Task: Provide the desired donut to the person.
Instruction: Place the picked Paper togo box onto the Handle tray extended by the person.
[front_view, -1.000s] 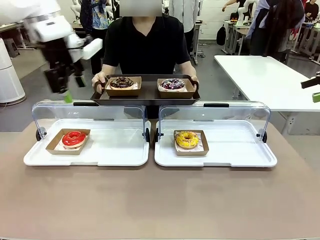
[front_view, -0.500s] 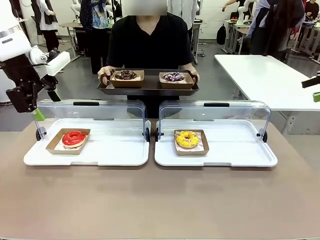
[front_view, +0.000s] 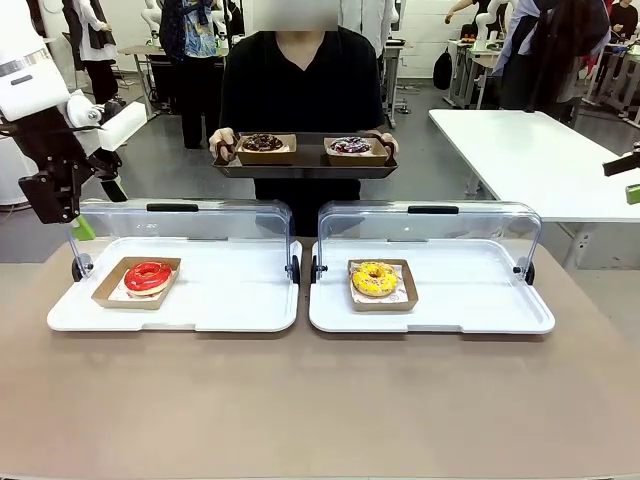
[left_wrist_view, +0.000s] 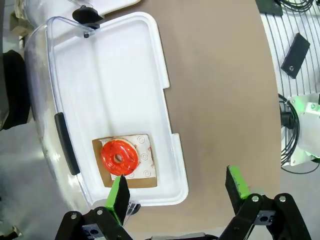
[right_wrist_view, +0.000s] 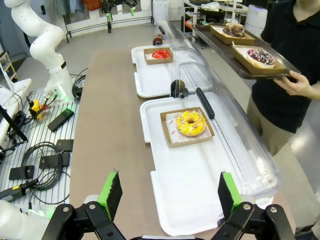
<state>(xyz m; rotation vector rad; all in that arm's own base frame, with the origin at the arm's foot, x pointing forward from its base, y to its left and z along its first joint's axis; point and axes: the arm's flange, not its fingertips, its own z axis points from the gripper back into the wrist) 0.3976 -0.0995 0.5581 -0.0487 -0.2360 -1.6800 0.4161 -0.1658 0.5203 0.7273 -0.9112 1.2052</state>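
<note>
The person (front_view: 300, 90) in a black T-shirt stands at the far side, holding a dark tray (front_view: 305, 168) with both hands. On it sit a chocolate donut (front_view: 263, 143) and a purple-frosted donut (front_view: 350, 145), each in a cardboard tray. A red donut (front_view: 148, 276) lies in the left display case and a yellow donut (front_view: 374, 278) in the right one. My left gripper (front_view: 80, 228) hangs open and empty above the left case's outer end, with the red donut (left_wrist_view: 119, 158) below its fingers. My right gripper (right_wrist_view: 169, 174) is open, high up beyond the right case's outer end.
Both white display cases (front_view: 60, 322) (front_view: 545, 322) have their clear lids (front_view: 180, 225) (front_view: 430, 228) swung up at the back. The brown table (front_view: 320, 400) is bare in front of them. A white table (front_view: 540, 160) stands at the back right, with other people behind it.
My left arm has swung from beside the person's tray out to the far left, then held still. The person has lifted the tray and drawn it back towards the body.
</note>
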